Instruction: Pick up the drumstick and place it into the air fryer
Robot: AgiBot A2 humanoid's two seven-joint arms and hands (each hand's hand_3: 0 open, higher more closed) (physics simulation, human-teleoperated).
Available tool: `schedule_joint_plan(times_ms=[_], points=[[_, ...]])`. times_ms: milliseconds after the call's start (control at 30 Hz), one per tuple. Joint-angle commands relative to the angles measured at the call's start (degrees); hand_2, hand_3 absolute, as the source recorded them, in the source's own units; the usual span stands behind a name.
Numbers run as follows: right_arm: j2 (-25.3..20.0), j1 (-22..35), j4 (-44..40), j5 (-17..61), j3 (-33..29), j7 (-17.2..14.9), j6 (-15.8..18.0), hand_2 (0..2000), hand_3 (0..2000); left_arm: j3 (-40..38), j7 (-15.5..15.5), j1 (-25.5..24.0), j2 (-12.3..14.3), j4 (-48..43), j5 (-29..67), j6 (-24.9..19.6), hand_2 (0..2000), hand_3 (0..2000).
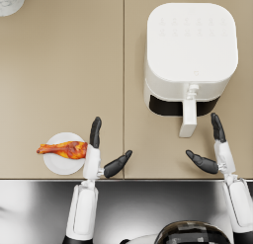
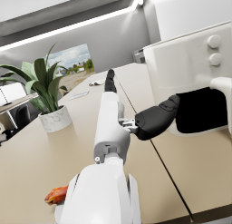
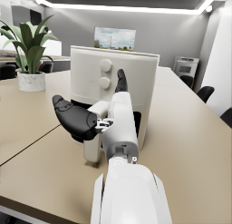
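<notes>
An orange-brown drumstick [image 1: 63, 149] lies across a small white plate [image 1: 62, 165] near the table's front left; its end shows in the left wrist view as drumstick [image 2: 56, 194]. My left hand [image 1: 103, 151] hovers just right of the plate, open, holding nothing; it shows as left hand [image 2: 136, 110]. The white air fryer [image 1: 190, 55] stands at the right, its drawer shut with the handle [image 1: 188, 117] pointing toward me. My right hand [image 1: 211, 149] is open, right of the handle; it appears as right hand [image 3: 93, 110] before the air fryer [image 3: 115, 85].
A potted plant in a white pot [image 1: 10, 1] stands at the far left corner, seen as plant [image 2: 43, 89] and plant [image 3: 28, 51]. A seam [image 1: 123, 85] runs down the tan table. A grey metal ledge [image 1: 148, 203] borders the front edge.
</notes>
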Motion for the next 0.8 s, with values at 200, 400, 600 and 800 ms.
schedule_joint_plan(times_ms=[200, 400, 600, 800], points=[[-0.85, -0.04, -2.28, 0.53, -0.01, 0.01, -0.01, 0, 0, -8.58, -0.01, -1.84, 0.51, -1.34, 15.49, -0.01, 0, 0], [-1.64, -0.15, -3.18, 0.61, -0.92, 0.01, -0.01, 0, 0, -13.68, -0.01, -3.14, 1.12, -0.73, 31.04, -0.02, 0, 0], [-2.55, 0.09, -3.31, 0.61, -1.17, 0.01, -0.01, 0, 0, -17.47, -0.98, -2.78, 1.18, -0.12, 46.66, -11.91, 0, 0], [-3.33, 0.11, -3.84, 0.61, -1.23, 0.01, -0.01, 0, 0, -19.95, -7.38, -1.86, 0.78, 0.65, 62.32, -26.24, 0, 0]])
